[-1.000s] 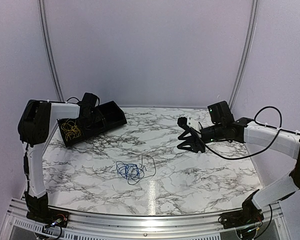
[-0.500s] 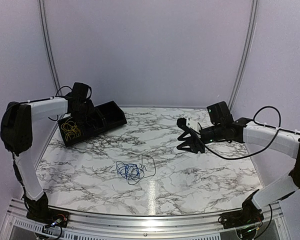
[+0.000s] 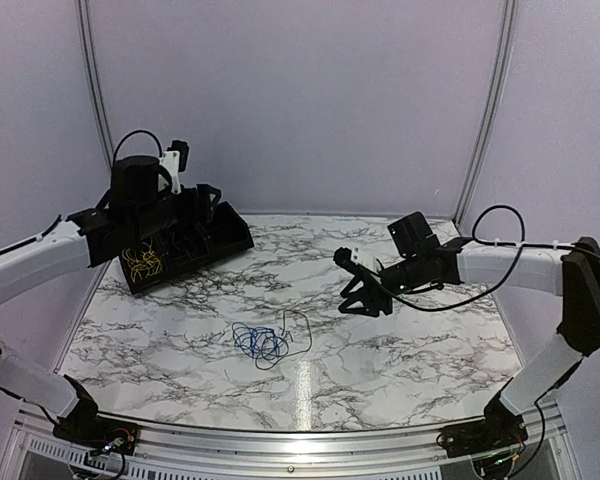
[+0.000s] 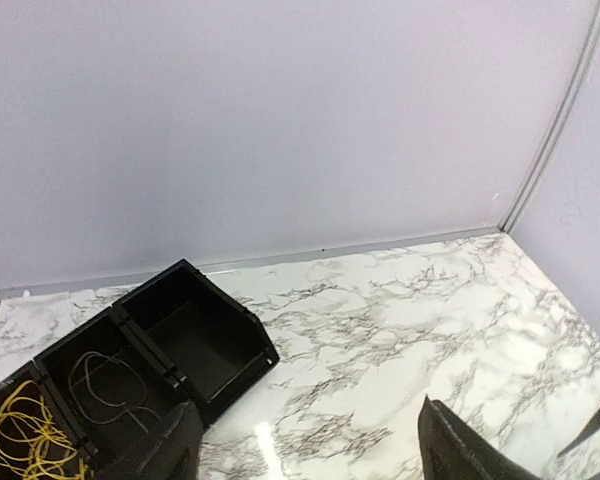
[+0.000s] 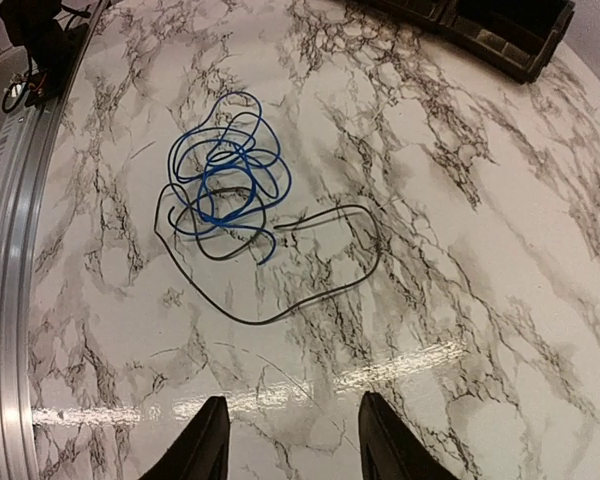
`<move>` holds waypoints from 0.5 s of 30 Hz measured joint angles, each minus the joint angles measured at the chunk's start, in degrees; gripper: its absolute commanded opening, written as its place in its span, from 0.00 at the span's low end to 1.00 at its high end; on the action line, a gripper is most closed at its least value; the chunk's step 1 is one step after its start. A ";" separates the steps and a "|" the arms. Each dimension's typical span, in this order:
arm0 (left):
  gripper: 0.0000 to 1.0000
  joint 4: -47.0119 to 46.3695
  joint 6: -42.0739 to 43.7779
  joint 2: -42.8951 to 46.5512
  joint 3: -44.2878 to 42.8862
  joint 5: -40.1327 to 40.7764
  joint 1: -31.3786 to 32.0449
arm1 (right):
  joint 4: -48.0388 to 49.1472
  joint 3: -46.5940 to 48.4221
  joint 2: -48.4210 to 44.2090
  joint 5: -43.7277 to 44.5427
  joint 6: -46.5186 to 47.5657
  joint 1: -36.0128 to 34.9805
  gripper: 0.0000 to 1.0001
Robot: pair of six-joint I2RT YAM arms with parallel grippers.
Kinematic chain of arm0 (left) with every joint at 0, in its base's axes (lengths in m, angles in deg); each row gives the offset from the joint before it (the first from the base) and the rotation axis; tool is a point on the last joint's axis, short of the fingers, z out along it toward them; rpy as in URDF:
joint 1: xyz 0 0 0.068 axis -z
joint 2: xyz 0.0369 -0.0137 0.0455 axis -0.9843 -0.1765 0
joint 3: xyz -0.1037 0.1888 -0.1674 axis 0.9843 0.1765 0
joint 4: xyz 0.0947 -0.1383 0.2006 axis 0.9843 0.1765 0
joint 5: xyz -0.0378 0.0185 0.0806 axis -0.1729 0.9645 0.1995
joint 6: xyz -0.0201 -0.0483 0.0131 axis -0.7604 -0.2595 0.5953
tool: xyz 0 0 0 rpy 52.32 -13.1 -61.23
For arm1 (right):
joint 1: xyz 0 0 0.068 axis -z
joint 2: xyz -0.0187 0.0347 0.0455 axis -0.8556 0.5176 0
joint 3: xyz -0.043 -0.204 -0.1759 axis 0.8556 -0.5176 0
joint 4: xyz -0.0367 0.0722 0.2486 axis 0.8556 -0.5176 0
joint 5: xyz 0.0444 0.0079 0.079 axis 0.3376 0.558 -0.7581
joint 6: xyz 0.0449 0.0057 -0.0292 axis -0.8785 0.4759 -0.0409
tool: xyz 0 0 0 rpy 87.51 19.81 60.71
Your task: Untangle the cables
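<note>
A glossy, marble-veined table [image 3: 410, 340] is seen, with a rigid black bin [image 3: 235, 240], divided into compartments, at its far left. The left gripper [image 4: 310, 462] is held above the bin, fingers spread and empty. The right gripper [image 5: 295, 445] is likewise parted, near the tangle but apart from it. A thin blue cable [image 5: 225, 165] is looped through a black cable [image 5: 377, 250] at the table's near middle. A yellow cable [image 4: 20, 430] is bundled in the bin's end compartment, and a fine grey wire [image 4: 105, 375] in the next.

Tangled cables [image 3: 267, 342] lie central on the table [image 3: 430, 340]; behind-left, the bin [image 3: 235, 240] holds a coil [image 3: 140, 262] and, seemingly, a wire [image 4: 105, 380] in neighbouring compartments.
</note>
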 measured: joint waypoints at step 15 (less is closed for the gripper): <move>0.65 -13.40 1.16 4.37 18.12 -10.67 -2.69 | -4.79 11.19 22.27 -1.11 -10.14 -3.91 0.44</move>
